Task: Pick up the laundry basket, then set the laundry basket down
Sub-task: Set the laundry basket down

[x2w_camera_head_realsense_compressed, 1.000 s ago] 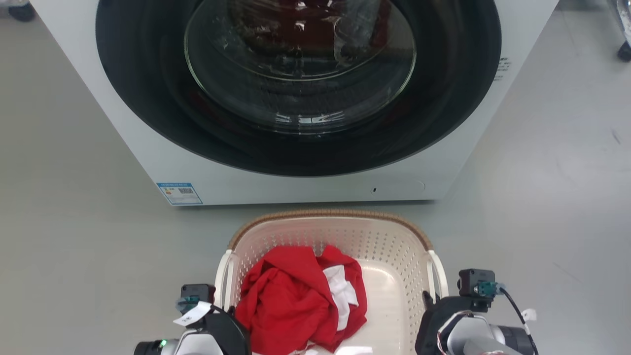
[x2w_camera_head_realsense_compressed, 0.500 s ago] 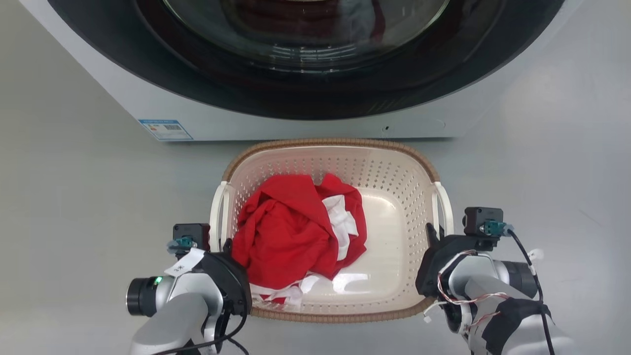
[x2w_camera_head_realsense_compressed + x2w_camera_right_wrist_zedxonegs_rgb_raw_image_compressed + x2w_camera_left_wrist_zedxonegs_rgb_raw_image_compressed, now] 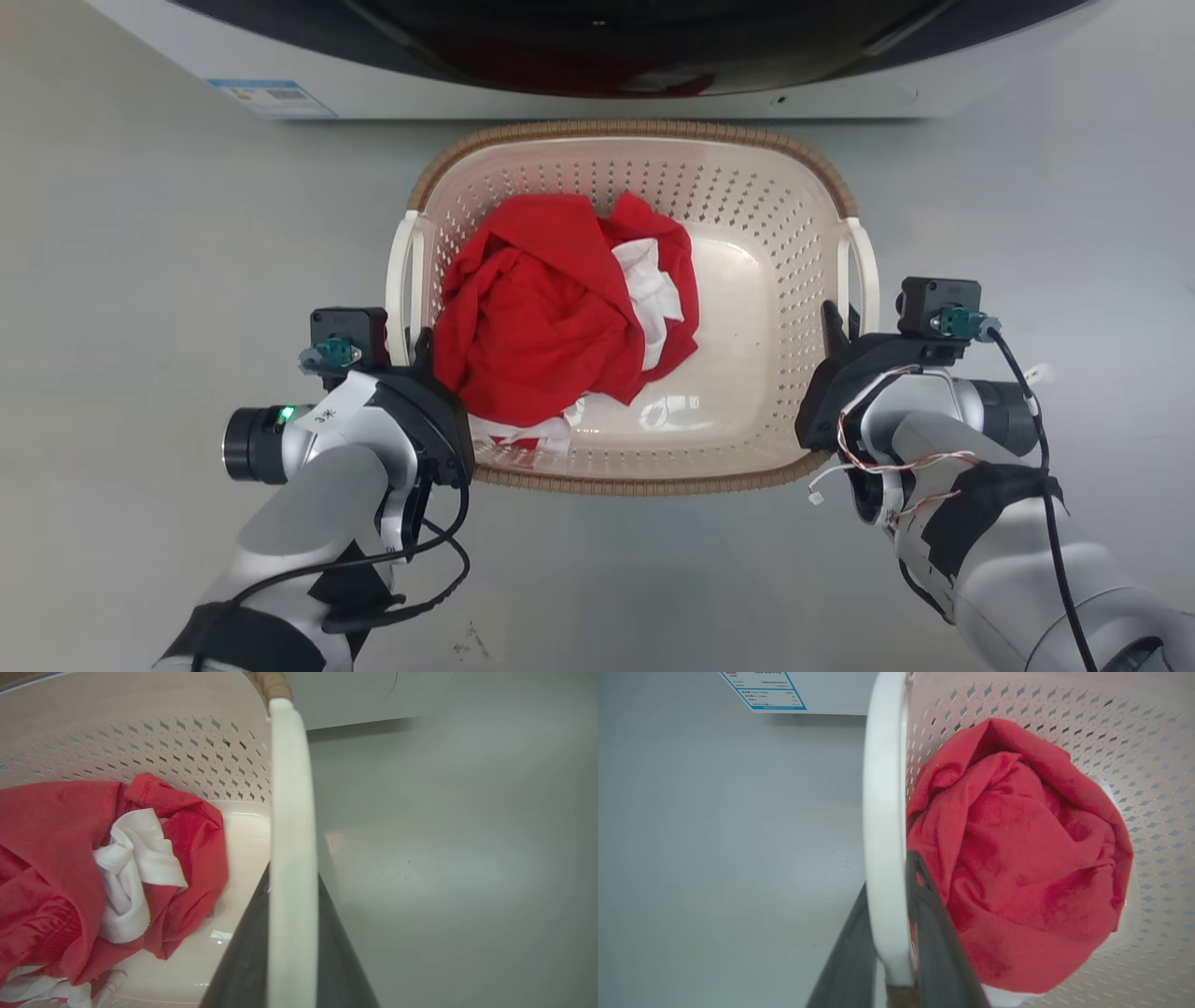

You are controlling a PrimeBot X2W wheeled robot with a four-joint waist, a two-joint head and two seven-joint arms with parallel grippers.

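Laundry basket is at centre frame below the washing machine, with a red garment inside. Left gripper clenches its left handle; right gripper clenches the right handle.

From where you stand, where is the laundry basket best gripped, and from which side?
By its two white side handles, one gripper each, coming from the near end along each handle. The laundry basket is wide, and the thin bars fit between the fingers; the left gripper and right gripper straddle them so.

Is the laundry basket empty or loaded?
Partly loaded: crumpled red and white clothes lie in the left half of the laundry basket; its right floor is bare.
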